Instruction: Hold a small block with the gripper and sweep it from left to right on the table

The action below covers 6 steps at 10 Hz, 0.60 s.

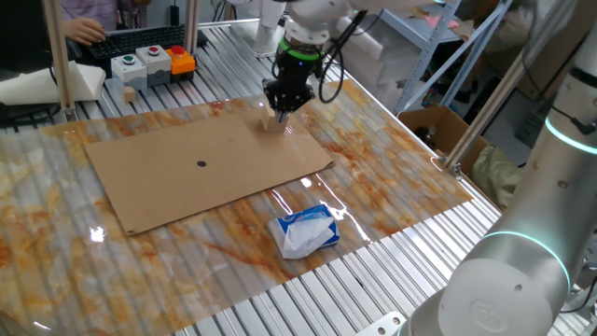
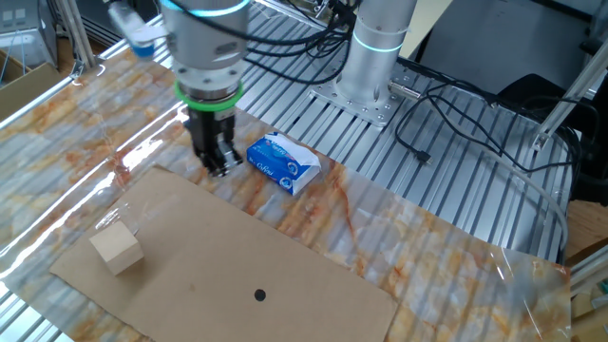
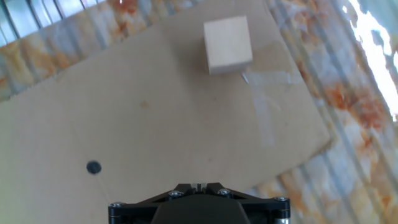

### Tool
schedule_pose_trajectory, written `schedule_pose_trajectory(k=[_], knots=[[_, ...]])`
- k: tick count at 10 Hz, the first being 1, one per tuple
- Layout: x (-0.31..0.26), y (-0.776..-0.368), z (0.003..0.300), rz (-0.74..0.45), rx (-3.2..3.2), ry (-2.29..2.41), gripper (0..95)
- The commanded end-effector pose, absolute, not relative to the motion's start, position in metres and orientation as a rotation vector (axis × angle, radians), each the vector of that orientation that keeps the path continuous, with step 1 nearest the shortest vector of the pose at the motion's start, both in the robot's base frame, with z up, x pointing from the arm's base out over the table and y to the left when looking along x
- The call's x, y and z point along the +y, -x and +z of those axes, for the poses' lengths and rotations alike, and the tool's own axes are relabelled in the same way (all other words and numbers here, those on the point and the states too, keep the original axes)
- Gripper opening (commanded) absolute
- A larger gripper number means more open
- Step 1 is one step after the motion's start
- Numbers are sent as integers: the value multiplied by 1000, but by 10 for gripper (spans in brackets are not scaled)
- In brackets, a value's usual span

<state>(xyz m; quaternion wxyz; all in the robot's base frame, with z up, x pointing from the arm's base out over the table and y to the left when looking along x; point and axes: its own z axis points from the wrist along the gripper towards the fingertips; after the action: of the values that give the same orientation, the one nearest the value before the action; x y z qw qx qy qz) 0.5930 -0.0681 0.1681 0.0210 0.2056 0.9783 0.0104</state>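
The small block [image 2: 117,249], a plain tan wooden cube, lies on the flat brown cardboard sheet [image 2: 237,266] near its corner. In the hand view the block [image 3: 228,45] sits ahead at the top centre. In one fixed view the block [image 1: 273,123] peeks out just below the gripper [image 1: 284,101]. The gripper [image 2: 217,160] hangs over the sheet's edge, raised and apart from the block, with its fingers together and nothing between them. Its closed fingers show at the bottom of the hand view. The marbled table [image 1: 392,177] lies under the sheet.
A white-and-blue soft packet [image 1: 303,231] lies on the table near the sheet, also seen in the other fixed view [image 2: 283,161]. A button box [image 1: 149,63] and a keyboard [image 1: 140,39] sit at the back. A second arm's base [image 2: 366,57] and cables [image 2: 456,123] stand on the slats.
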Motion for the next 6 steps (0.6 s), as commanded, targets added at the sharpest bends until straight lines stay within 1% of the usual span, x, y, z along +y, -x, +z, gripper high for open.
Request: schedule_pose_trajectory(k=[1,4,6], knots=[[-75,-604,169,46,3034,-635,0],[-85,-621,168,100,3039,-649,0],[-91,-630,169,96,3041,-632,0]])
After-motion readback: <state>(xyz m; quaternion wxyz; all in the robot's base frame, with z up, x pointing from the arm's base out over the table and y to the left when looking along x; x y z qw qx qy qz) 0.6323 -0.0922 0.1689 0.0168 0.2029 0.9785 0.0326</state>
